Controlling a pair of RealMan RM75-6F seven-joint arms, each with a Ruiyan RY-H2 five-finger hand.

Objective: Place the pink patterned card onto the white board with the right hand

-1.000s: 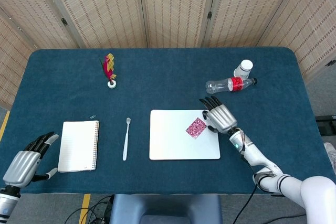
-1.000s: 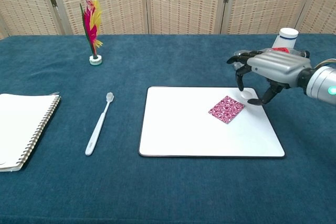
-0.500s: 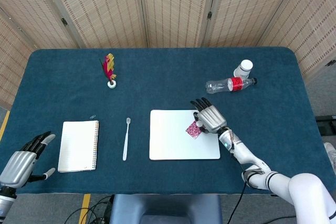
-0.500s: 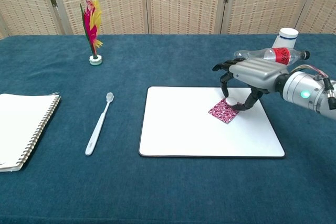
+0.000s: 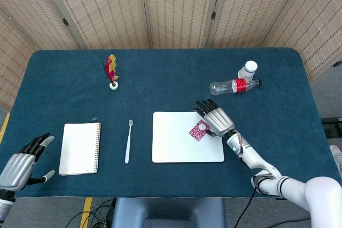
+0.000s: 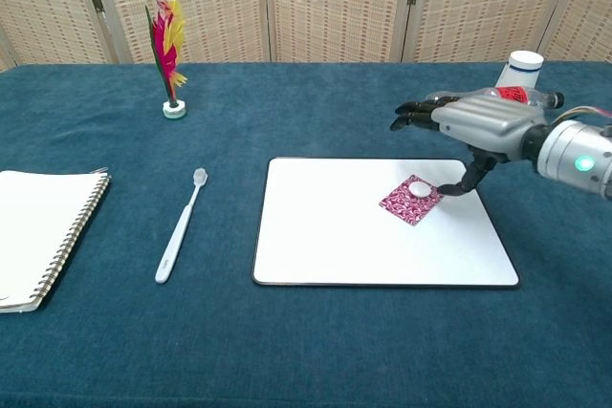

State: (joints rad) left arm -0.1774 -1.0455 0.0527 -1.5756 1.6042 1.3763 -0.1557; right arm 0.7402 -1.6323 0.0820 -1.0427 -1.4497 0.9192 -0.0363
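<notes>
The pink patterned card (image 5: 198, 131) (image 6: 409, 202) lies flat on the right part of the white board (image 5: 173, 142) (image 6: 335, 236). A small white round piece (image 5: 202, 126) (image 6: 419, 189) rests on the card's upper corner. My right hand (image 5: 216, 118) (image 6: 473, 121) hovers just right of and above the card, fingers stretched out and holding nothing. Its thumb points down to the card's right corner; contact cannot be told. My left hand (image 5: 21, 161) is low at the table's front left edge, fingers apart and empty, seen only in the head view.
A plastic bottle (image 5: 235, 85) (image 6: 512, 95) lies behind the right hand beside a white cup (image 5: 247, 69) (image 6: 524, 66). A toothbrush (image 5: 128, 141) (image 6: 180, 226) and a spiral notebook (image 5: 80, 148) (image 6: 43, 236) lie left of the board. A feathered shuttlecock (image 5: 111, 70) (image 6: 165, 45) stands far left.
The right hand moved left over the card, set the white round piece on it, then lifted and straightened its fingers. The left hand stayed nearly still.
</notes>
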